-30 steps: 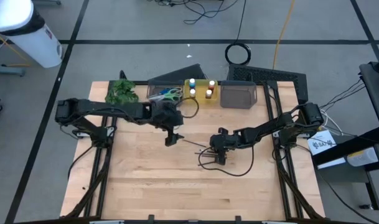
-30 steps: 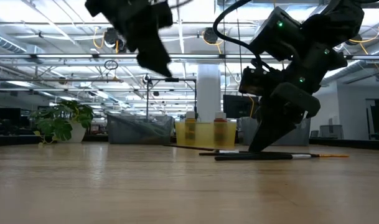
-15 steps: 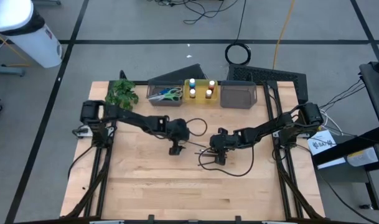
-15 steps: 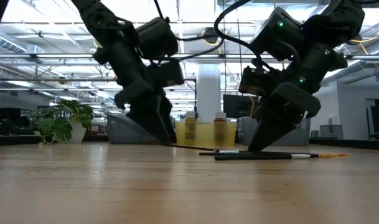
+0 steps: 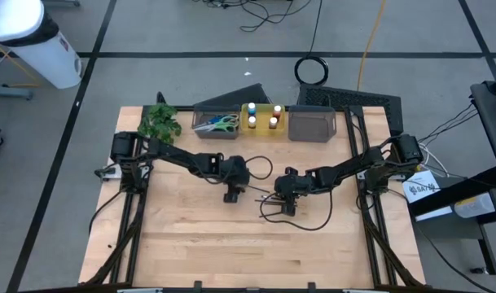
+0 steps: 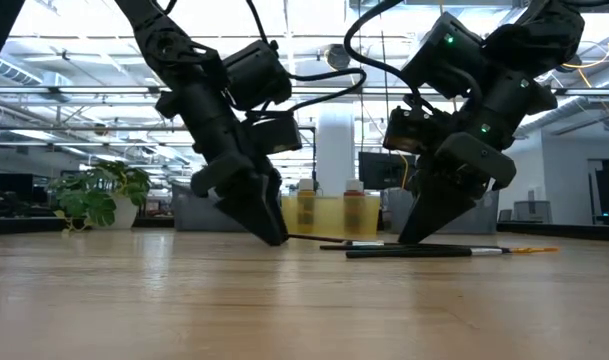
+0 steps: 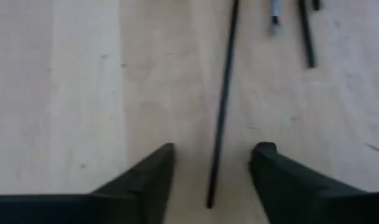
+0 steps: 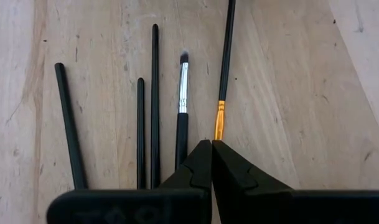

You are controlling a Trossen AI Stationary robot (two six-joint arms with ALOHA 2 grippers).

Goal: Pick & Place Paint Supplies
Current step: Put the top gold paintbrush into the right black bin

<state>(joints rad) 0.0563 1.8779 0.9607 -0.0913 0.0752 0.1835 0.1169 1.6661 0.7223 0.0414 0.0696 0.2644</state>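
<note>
My left gripper [image 7: 211,163] sits low on the wooden table [image 5: 182,236], fingers parted, not yet gripping; a thin dark stick-like brush [image 7: 223,99] lies between them, running lengthwise straight ahead. My right gripper [image 8: 211,163], clenched empty, rests near the other brushes.

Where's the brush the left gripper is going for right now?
In the left wrist view the thin dark brush lies flat on the table between the left gripper's open fingers; from above, it's mid-table, just left of the right gripper.
</note>
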